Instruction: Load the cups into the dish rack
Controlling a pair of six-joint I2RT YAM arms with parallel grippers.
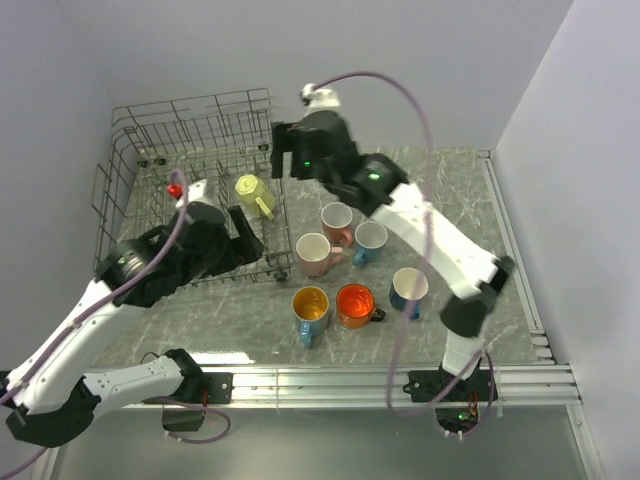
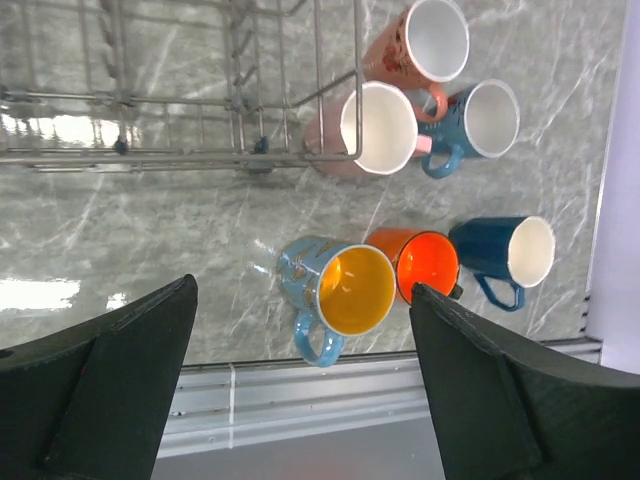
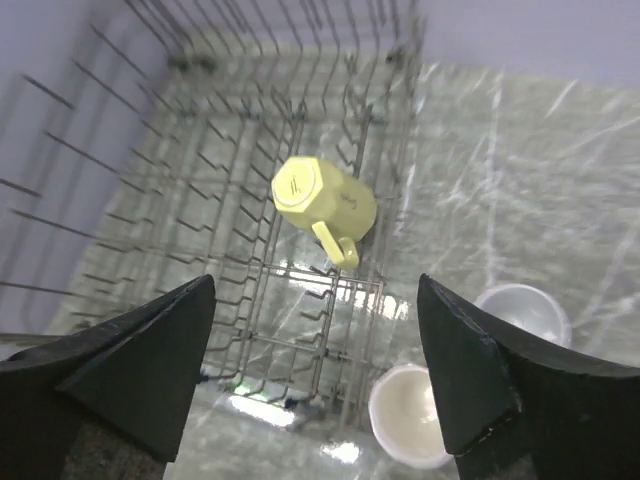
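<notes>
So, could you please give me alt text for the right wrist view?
A pale yellow cup rests base up among the tines of the grey wire dish rack, seen from above. The right gripper's dark fingers stand wide open and empty at the bottom, and two more cups sit on the marble table outside.

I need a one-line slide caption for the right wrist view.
Open right gripper hovers above the dish rack, which holds one pale yellow mug.
</notes>
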